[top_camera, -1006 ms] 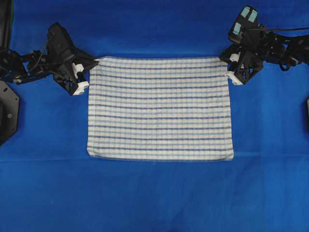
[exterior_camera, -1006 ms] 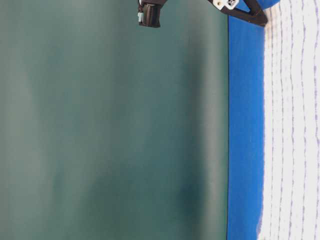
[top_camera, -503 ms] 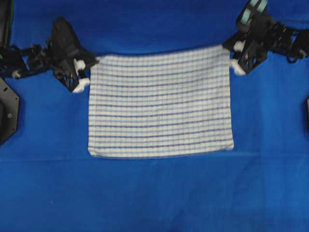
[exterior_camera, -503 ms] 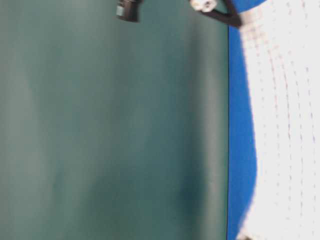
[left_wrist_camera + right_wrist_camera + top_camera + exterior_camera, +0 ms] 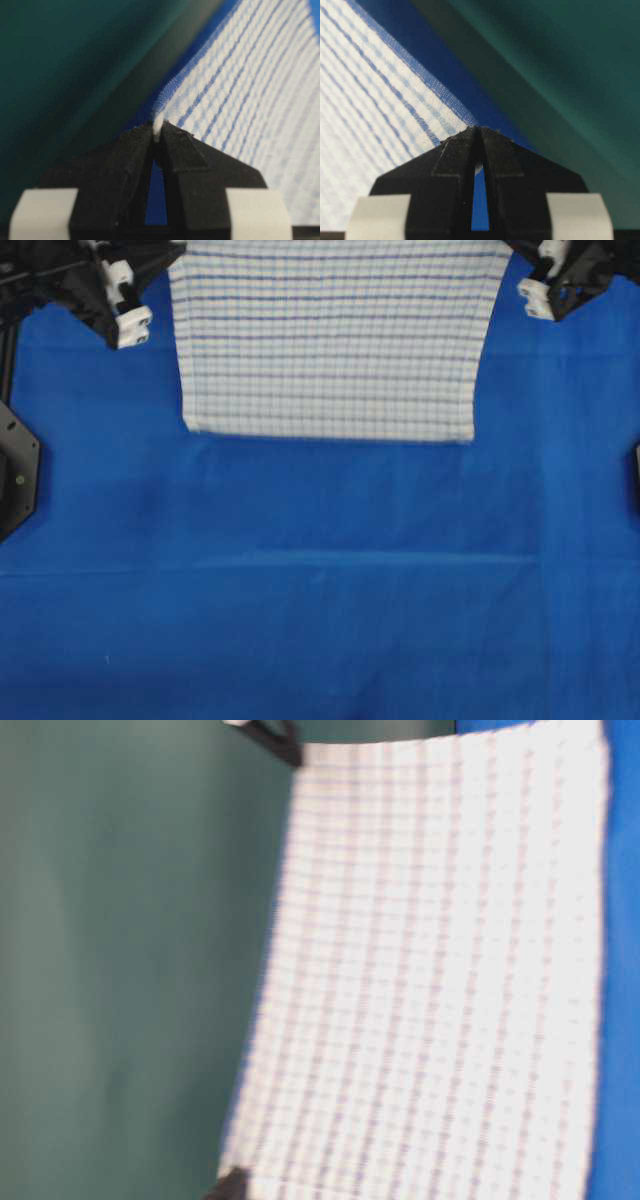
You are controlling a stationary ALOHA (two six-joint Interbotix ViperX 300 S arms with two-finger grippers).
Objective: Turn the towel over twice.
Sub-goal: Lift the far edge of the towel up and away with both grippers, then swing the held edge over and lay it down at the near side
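Two grippers, left gripper [image 5: 156,131] and right gripper [image 5: 477,131], each pinch one far corner of the towel [image 5: 330,340]; it hangs between them, free edge toward the blue sheet's [image 5: 320,590] near edge.

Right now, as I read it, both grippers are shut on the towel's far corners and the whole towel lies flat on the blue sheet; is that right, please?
Not quite. Both the left gripper and the right gripper are shut on corners of the towel, but it does not lie flat: the table-level exterior view shows it lifted, hanging from the grippers above the blue sheet.
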